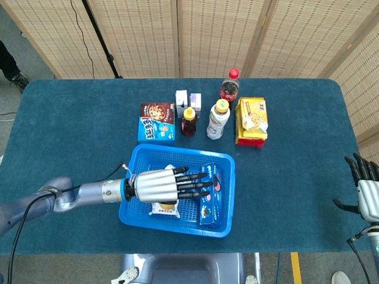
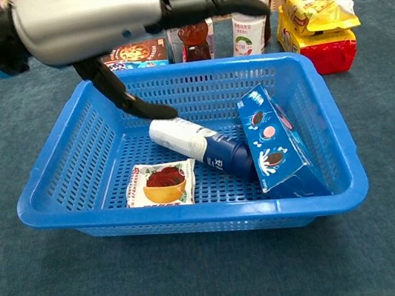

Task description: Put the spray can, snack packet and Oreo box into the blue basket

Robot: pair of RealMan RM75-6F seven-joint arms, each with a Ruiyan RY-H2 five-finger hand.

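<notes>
— Left hand (image 2: pixel 138 7)?
— Spread flat over the blue basket (image 2: pixel 53 187), holding nothing.
— Oreo box (image 2: pixel 276 143)?
— Inside, at 3 o'clock, leaning on the wall; spray can (image 2: pixel 201 147) just beside, snack packet (image 2: pixel 160 184) at 7 o'clock.
— Right hand (image 1: pixel 367 192)?
— Fingers apart, well off at 3 o'clock.

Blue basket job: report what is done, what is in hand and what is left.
Done: the spray can, snack packet and Oreo box all lie inside the blue basket. In hand: nothing; the left hand hovers above the basket with fingers spread, and the right hand is off at the table edge. Left: nothing apparent.
</notes>
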